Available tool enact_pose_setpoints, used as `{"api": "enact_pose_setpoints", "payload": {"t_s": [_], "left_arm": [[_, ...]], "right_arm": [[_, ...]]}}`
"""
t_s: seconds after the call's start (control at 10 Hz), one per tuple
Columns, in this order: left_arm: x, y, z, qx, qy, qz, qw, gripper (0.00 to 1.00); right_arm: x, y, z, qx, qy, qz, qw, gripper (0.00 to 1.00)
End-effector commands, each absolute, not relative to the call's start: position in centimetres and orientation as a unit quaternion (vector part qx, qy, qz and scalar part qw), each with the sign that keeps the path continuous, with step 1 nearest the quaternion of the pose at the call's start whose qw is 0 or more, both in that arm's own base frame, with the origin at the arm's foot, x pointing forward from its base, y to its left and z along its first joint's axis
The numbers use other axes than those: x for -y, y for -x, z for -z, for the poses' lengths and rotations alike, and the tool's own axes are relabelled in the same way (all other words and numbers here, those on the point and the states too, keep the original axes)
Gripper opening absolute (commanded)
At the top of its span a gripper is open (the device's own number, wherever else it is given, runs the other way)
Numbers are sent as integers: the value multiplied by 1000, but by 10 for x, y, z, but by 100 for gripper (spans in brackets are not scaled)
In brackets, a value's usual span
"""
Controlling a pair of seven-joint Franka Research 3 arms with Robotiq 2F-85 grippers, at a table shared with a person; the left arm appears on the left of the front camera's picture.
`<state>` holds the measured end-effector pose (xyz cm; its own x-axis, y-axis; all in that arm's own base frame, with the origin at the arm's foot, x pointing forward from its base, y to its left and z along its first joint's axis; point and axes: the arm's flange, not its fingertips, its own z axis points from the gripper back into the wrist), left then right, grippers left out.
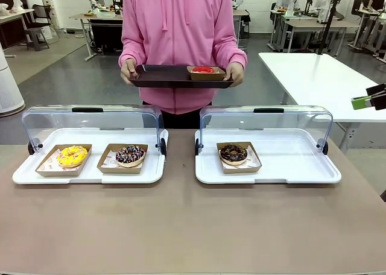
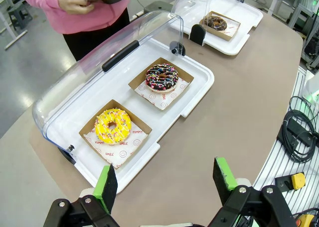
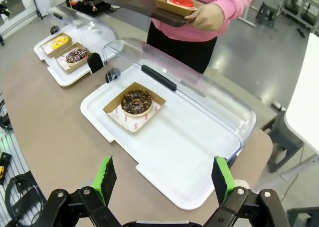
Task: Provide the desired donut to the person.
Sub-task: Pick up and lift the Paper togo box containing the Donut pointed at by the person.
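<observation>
The person (image 1: 178,28) in a pink hoodie stands at the far side and holds a dark serving tray (image 1: 163,76) in both hands, with a red-glazed donut (image 1: 204,70) in a cardboard box on it. A yellow donut (image 1: 72,156) and a chocolate sprinkle donut (image 1: 130,154) sit in the left white tray (image 1: 90,177). A dark chocolate donut (image 1: 233,154) sits in the right white tray (image 1: 289,175). My left gripper (image 2: 165,179) hangs open above the table, near the yellow donut (image 2: 113,126). My right gripper (image 3: 163,179) is open held high, out to the right of the right tray, empty.
Both white trays have clear lids (image 1: 90,121) swung open toward the person. My right gripper (image 1: 369,99) juts in at the right edge of the front view. A white table (image 1: 313,70) stands behind on the right. Cables (image 2: 296,132) lie beside the table.
</observation>
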<state>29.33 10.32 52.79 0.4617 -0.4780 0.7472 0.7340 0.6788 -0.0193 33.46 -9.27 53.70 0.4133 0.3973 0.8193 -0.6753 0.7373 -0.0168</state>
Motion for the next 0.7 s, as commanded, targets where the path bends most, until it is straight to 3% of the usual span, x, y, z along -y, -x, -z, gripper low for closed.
{"api": "enact_pose_setpoints", "payload": {"t_s": [0.0,0.6], "left_arm": [[-104,-293,-528,375,178,360,836,100],[-104,-293,-528,375,178,360,836,100]], "right_arm": [[94,-334,-536,431,-155,-317,830,100],[94,-334,-536,431,-155,-317,830,100]]}}
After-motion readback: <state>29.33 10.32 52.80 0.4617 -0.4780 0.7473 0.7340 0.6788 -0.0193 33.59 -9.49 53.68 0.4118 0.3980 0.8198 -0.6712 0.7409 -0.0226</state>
